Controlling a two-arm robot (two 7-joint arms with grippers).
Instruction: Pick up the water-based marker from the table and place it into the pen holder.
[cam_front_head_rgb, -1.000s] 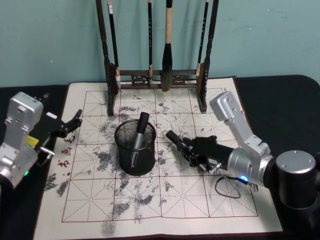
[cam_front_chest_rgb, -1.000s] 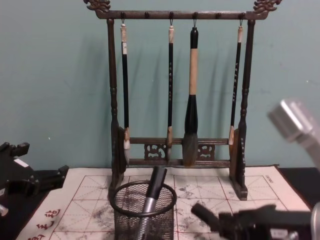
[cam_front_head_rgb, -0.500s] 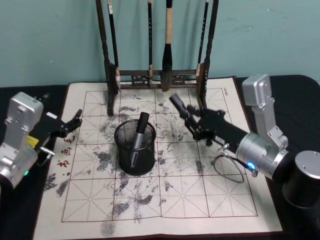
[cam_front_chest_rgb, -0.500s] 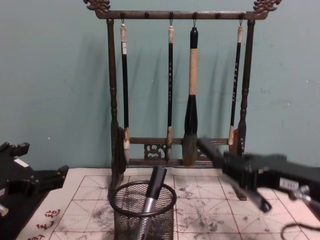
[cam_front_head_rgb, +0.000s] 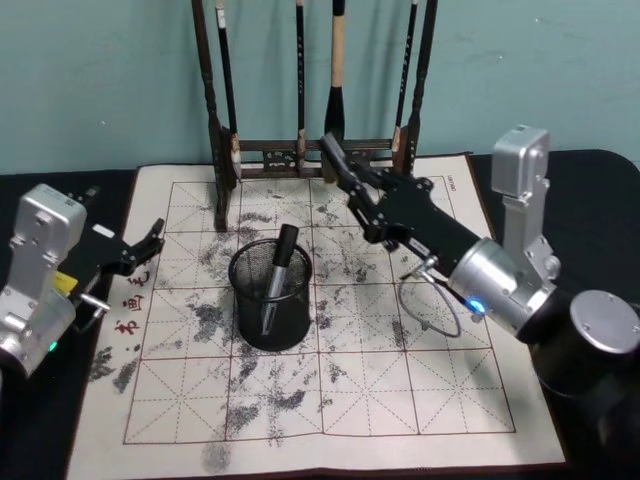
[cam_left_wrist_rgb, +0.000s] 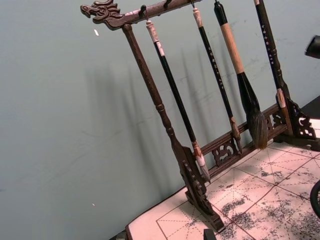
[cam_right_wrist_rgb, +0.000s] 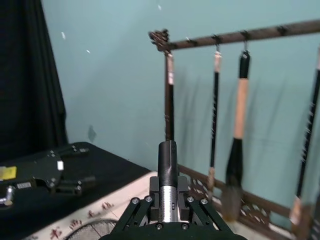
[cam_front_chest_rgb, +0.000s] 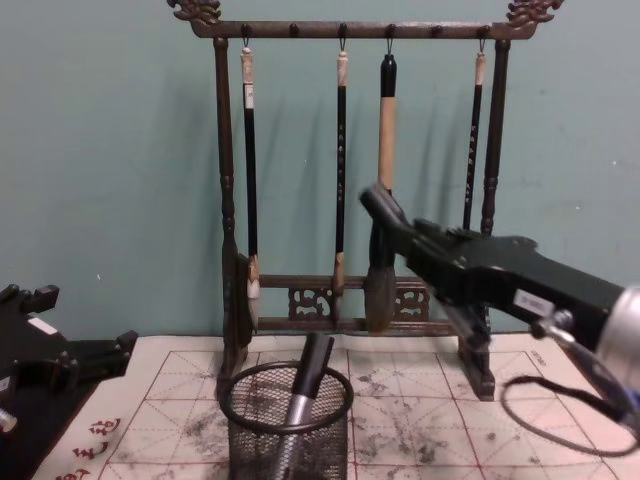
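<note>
Water-based marker (cam_right_wrist_rgb: 167, 167) is being held clamped in right gripper's (cam_front_head_rgb: 365, 195) fingers; tipping it upright over the mesh pen holder (cam_front_head_rgb: 271, 300), low left of them, is advised. Left gripper (cam_front_head_rgb: 145, 248) idle, fingers apart.

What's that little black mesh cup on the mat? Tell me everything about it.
The pen holder is a small black wire-mesh cylinder with a solid round rim, standing upright on the ink-stained mat before the brush rack. One marker, black cap up, silver-grey barrel, leans inside against the rim. Nothing else touches it: the right hand holds a second marker in the air beyond it, and the left hand rests open at the mat's left edge.
</note>
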